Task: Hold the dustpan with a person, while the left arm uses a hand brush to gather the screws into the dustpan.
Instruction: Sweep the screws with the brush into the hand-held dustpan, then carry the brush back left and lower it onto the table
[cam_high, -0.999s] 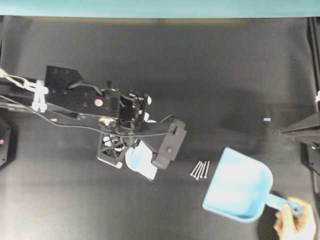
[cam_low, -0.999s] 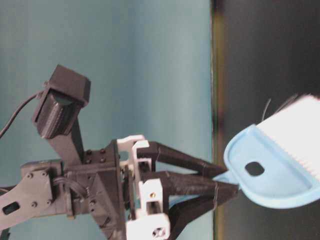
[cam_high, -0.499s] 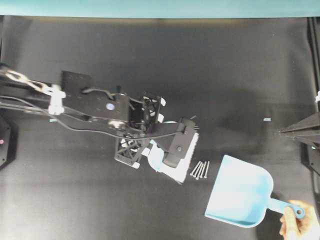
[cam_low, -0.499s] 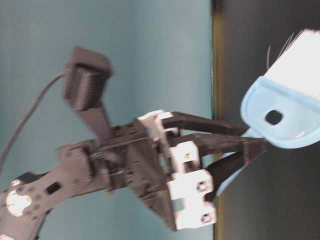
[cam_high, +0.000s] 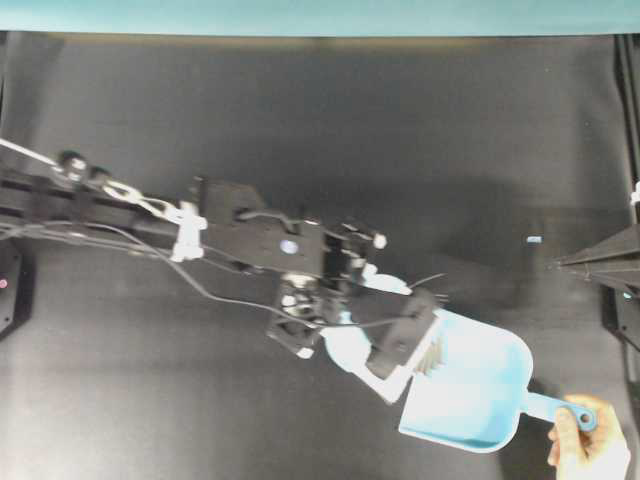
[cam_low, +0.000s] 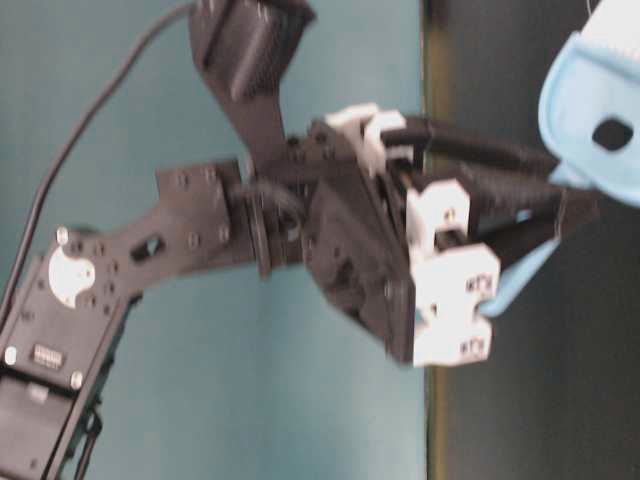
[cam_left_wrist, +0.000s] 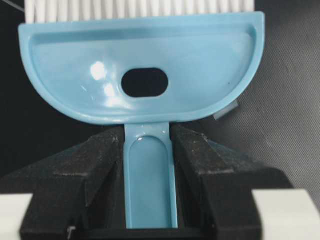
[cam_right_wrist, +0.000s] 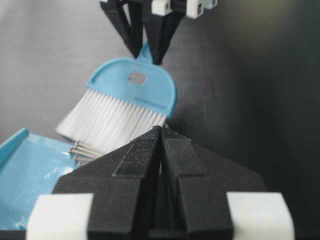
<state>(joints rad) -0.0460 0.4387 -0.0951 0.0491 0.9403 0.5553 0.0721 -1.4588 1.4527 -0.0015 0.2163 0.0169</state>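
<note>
My left gripper (cam_left_wrist: 148, 135) is shut on the thin handle of the light blue hand brush (cam_left_wrist: 142, 70). In the overhead view the left arm (cam_high: 250, 235) reaches right, and the white bristles (cam_high: 432, 352) rest at the open mouth of the light blue dustpan (cam_high: 475, 395). The person's hand (cam_high: 590, 455) holds the dustpan's handle at the bottom right. The screws (cam_right_wrist: 85, 149) lie bunched under the bristles at the dustpan's lip (cam_right_wrist: 20, 170); from overhead they show at the edge of the bristles. My right gripper (cam_right_wrist: 161, 129) is shut and empty at the right edge (cam_high: 562, 265).
A black mat (cam_high: 400, 150) covers the table, with a teal wall behind its far edge. A small pale tag (cam_high: 534, 239) lies on the mat near the right gripper. The right arm's base stands at the right border.
The left arm swept the brush rightward across the mat, pushing the screws from open mat to the dustpan's mouth. The dustpan turned slightly in the hand. The right gripper stayed put.
</note>
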